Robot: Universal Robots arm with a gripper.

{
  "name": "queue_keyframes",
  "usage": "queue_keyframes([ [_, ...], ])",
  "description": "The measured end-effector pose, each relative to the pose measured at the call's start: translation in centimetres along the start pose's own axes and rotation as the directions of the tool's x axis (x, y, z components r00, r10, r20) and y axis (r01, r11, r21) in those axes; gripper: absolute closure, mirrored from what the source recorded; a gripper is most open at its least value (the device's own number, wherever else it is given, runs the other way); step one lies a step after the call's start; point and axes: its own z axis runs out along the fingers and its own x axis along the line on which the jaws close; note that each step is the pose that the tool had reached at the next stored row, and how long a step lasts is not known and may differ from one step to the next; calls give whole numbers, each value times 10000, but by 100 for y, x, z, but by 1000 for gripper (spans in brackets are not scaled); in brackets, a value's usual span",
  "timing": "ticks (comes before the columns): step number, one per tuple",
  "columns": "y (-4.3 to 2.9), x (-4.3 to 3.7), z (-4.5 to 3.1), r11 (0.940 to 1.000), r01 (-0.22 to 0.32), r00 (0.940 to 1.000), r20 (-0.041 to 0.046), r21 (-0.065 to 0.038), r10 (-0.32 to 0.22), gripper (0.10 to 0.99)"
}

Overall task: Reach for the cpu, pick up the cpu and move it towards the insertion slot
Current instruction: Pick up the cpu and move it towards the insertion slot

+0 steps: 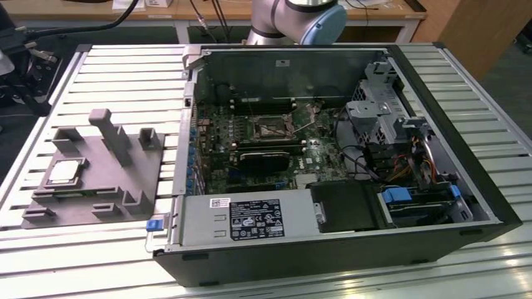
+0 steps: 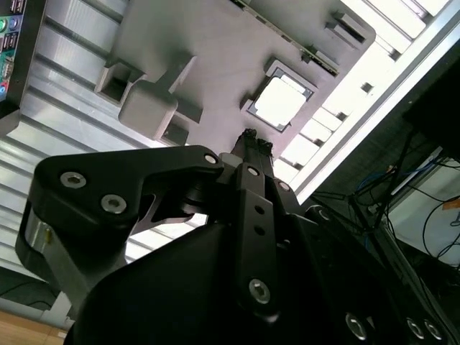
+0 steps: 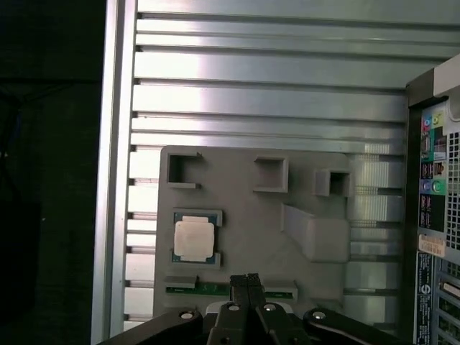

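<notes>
Exterior view's left holds a grey plastic fixture plate (image 1: 91, 180) on the slatted aluminium tabletop (image 1: 124, 75). The small flat square cpu with a silvery metal top (image 1: 66, 171) lies in a recess of that plate, untouched. The insertion slot, a square socket with a shiny metal frame and dark centre (image 1: 270, 126), sits well apart toward the exterior view's right, inside the open black computer case (image 1: 332, 249).

In both wrist views the black pincer (image 3: 248, 279) hangs above the plate, near the cpu but not over it. Its two fingers are pressed together and hold nothing.

With the fingers together, a descent would likely land them on the chip's lid or the recess lips instead of straddling its edges. That could tilt or scrape the chip. The fixture's tall grey post (image 1: 112, 140) stands near enough to be clipped in a sideways move.

I cannot judge the pincer's height above the plate. Glare washes out the cpu's edges in the second wrist view, and the socket's wire lever is hard to make out.
</notes>
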Motion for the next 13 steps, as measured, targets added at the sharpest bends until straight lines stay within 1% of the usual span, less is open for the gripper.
queue_keyframes([
  [8, -2, 42, 92, 10000, 1, 10000, 34, 4, -1, 980],
  [13, -3, 85, 162, 10000, 2, 10000, 58, 5, -2, 980],
])
